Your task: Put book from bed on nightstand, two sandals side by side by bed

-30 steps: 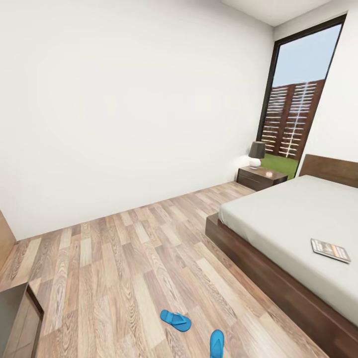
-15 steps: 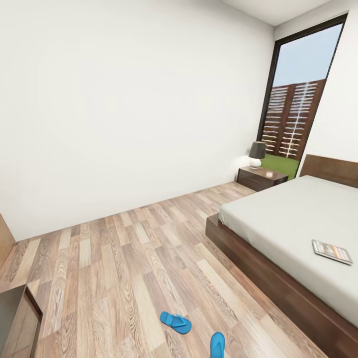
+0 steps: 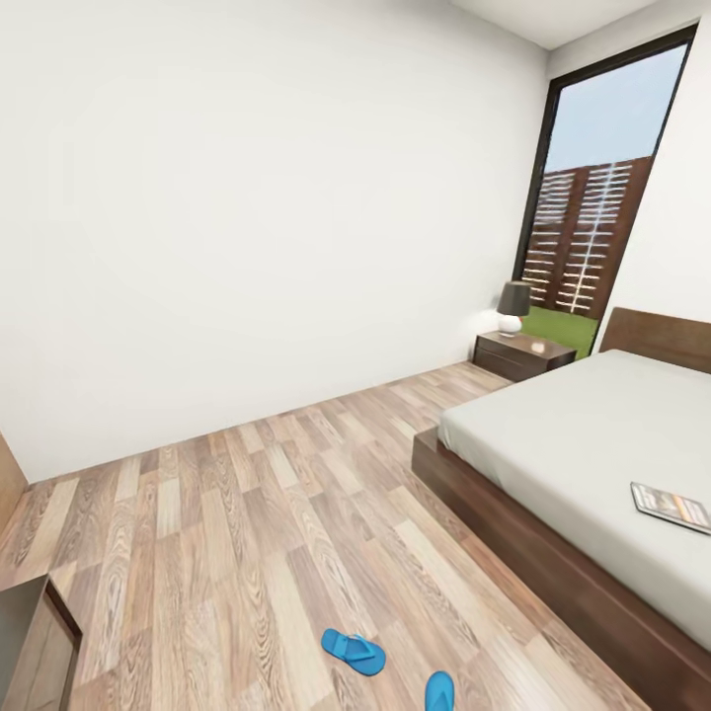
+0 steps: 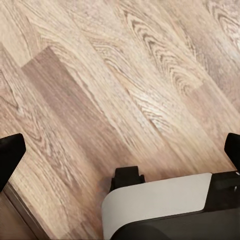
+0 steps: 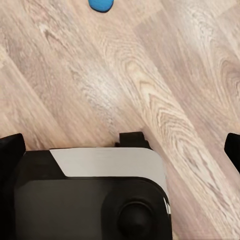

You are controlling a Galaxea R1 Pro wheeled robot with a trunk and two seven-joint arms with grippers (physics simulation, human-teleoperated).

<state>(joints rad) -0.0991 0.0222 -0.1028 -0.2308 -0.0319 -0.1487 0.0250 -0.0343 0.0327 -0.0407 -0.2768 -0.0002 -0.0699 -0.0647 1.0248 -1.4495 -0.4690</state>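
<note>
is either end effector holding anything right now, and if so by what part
Nothing is held. Both end effectors, left and right, are open over bare floor; the book lies on the bed.

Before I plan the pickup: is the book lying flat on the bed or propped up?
Flat. The book lies cover-up on the bed mattress, near its edge.

Bright blue sandals (image 3: 353, 652) on light brown wood-grain floor (image 3: 227, 533); pale grey bed (image 3: 583, 444), dark brown frame.

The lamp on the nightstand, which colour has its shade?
Dark grey shade on a white base; the lamp shows best in the head view.
</note>
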